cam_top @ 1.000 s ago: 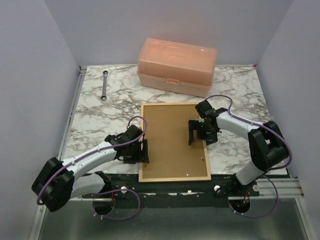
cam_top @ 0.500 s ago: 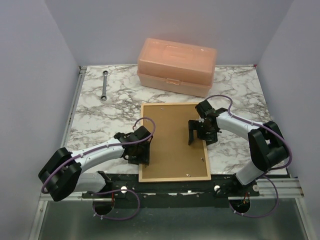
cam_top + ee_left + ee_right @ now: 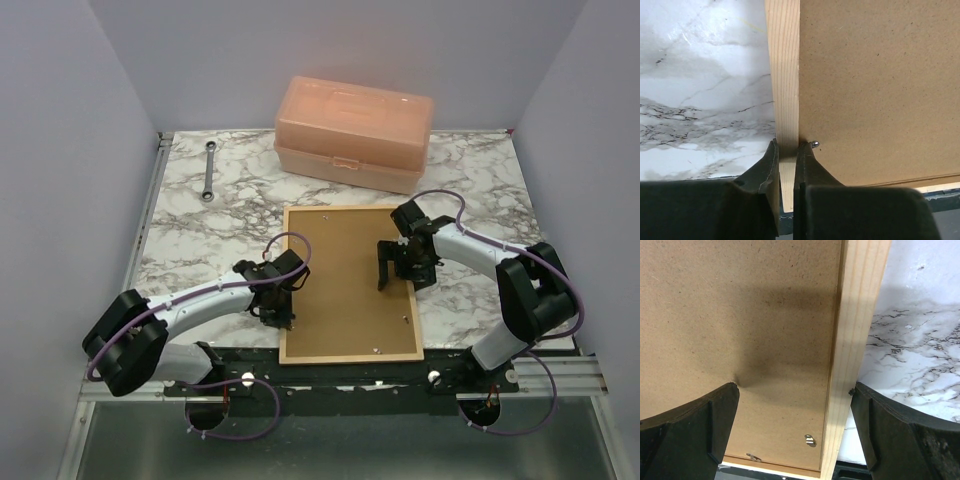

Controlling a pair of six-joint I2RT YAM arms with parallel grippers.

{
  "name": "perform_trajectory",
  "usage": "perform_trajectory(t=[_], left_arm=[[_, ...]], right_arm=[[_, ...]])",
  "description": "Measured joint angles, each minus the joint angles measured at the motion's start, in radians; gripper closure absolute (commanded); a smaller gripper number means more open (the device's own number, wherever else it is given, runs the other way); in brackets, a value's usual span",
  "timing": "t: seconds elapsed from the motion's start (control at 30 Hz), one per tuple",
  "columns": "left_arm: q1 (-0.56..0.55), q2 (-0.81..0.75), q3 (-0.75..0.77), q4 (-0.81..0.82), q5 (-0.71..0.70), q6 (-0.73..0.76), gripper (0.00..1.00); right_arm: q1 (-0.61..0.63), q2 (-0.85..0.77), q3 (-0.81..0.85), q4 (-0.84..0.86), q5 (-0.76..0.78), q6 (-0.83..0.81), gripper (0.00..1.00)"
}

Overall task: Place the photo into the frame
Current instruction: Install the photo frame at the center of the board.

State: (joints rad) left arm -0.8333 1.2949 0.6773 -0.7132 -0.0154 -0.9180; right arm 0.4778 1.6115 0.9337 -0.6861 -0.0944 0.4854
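The frame [image 3: 349,357] lies face down on the marble table, with a brown backing panel [image 3: 345,280] sitting in it. My left gripper [image 3: 283,316] is shut on the frame's left moulding [image 3: 783,75], near the front corner. The left wrist view shows both pads [image 3: 771,155] pressed against the wood. My right gripper [image 3: 399,268] is open and straddles the right moulding [image 3: 857,340]. One of its fingers is over the panel [image 3: 740,315] and the other is outside the frame. The photo is not in view.
A peach plastic box [image 3: 355,130] stands behind the frame. A wrench [image 3: 209,170] lies at the back left. Small metal tabs [image 3: 810,440] sit on the panel near the frame's front edge. The table's front edge is close to the frame's bottom rail.
My left gripper closed on the frame's left moulding. The right arm has not moved, but the frame has shifted slightly right.
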Motion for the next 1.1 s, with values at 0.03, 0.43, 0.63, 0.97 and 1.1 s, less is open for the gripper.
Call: perform_trajectory(t=[0.03,0.43,0.63,0.97,1.1], left_arm=[[0.000,-0.001,0.000,0.000,0.000,0.000,0.66],[-0.011,-0.075,0.000,0.019,0.000,0.031,0.16],[0.064,-0.140,-0.040,0.040,0.014,0.032,0.07],[0.172,-0.232,-0.100,-0.043,-0.041,0.035,0.06],[0.173,-0.238,-0.101,-0.048,-0.047,0.035,0.06]], right_arm=[[0.000,0.000,0.000,0.000,0.000,0.000,0.00],[0.031,0.003,0.005,0.000,-0.004,-0.003,0.00],[0.080,0.042,0.047,-0.003,-0.013,0.020,0.00],[0.185,0.110,0.159,0.004,-0.016,0.047,0.00],[0.190,0.079,0.151,-0.011,-0.005,0.047,0.00]])
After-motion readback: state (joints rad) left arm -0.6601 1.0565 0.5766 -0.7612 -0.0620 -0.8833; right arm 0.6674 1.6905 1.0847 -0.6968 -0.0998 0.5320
